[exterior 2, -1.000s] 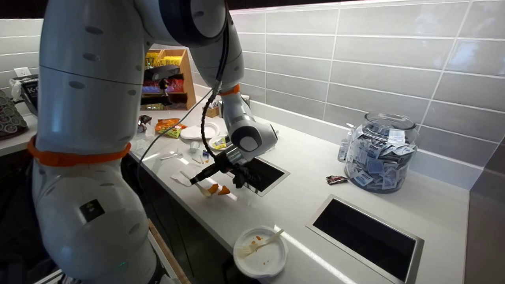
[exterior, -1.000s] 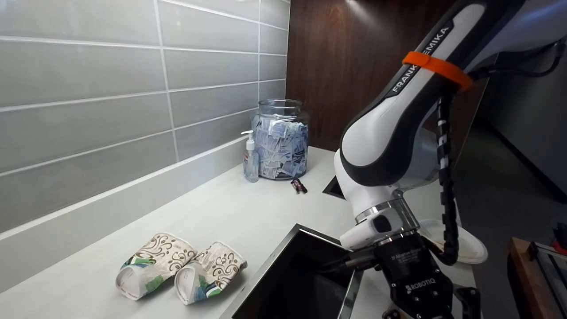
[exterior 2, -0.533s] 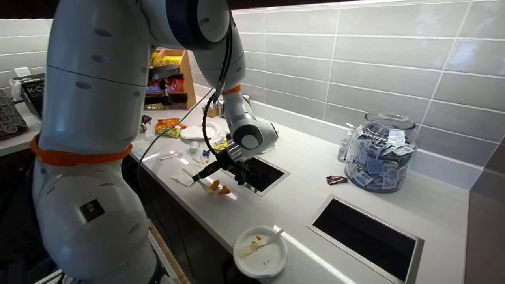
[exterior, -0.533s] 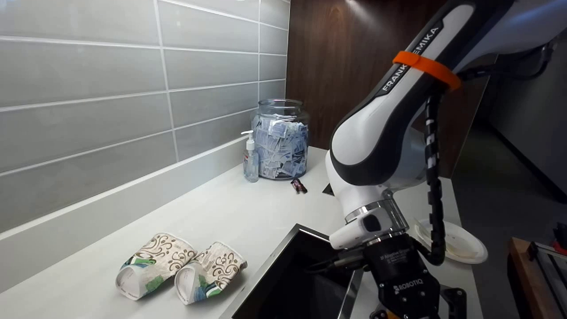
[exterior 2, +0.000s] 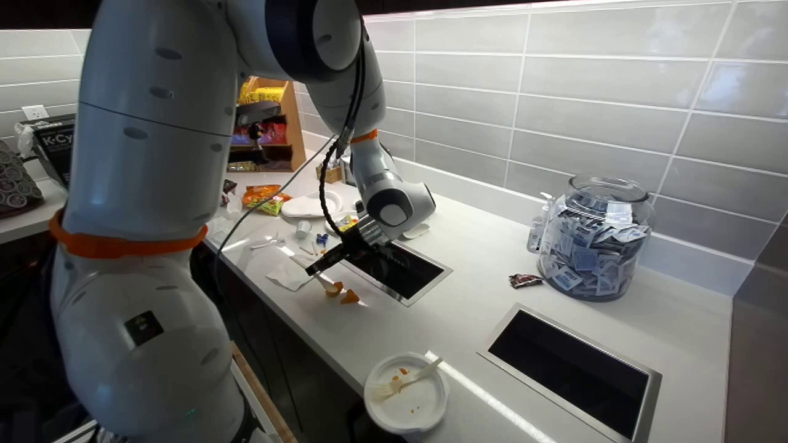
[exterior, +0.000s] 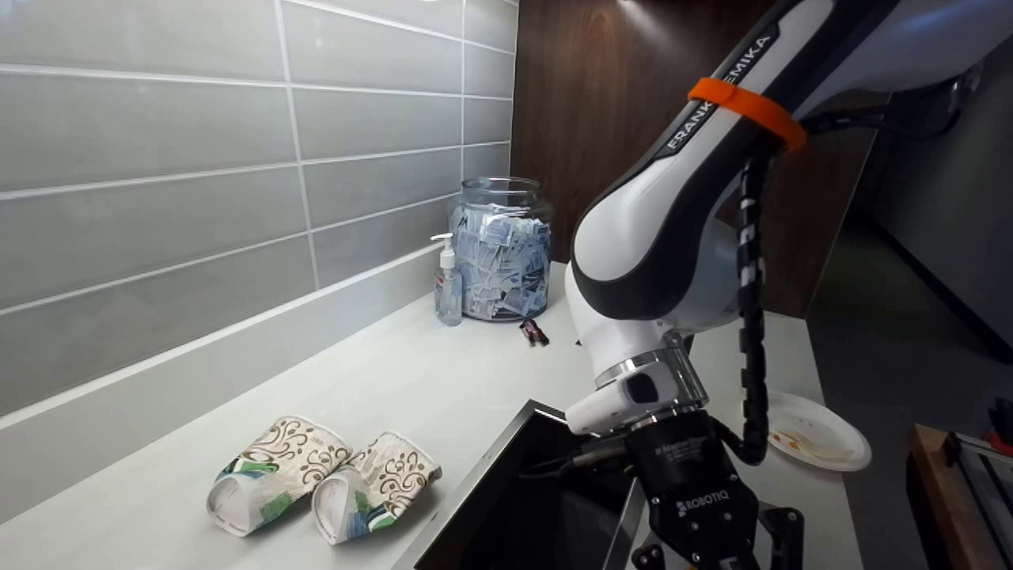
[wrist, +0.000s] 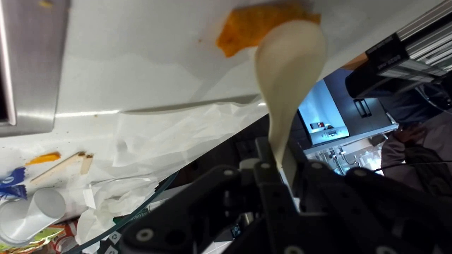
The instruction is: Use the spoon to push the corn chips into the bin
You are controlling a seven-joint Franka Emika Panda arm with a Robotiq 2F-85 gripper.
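My gripper [exterior 2: 312,269] is shut on the spoon [exterior 2: 324,280], low over the counter. In the wrist view the cream spoon [wrist: 291,53] is pinched by its handle between the fingertips. Its oval bowl overlaps the edge of an orange corn chip [wrist: 247,30]; I cannot tell whether they touch. A second corn chip [exterior 2: 349,297] lies just beside it in an exterior view. The bin is a dark rectangular opening with a metal rim [exterior 2: 431,286], close behind the chips. The rim also shows in the wrist view [wrist: 39,70]. In an exterior view the fingertips are below the frame.
A crumpled white napkin [exterior 2: 288,275] lies by the counter's front edge. A white plate [exterior 2: 428,400] with a fork and a second opening's rim [exterior 2: 651,394] are to the right. A jar [exterior 2: 597,271] stands by the wall. Two crushed cups [exterior: 281,467] lie beside the bin.
The arm and gripper have shifted a little toward the bin, carrying the spoon. The chip nearest the spoon has shifted slightly the same way. The second chip looks unmoved.
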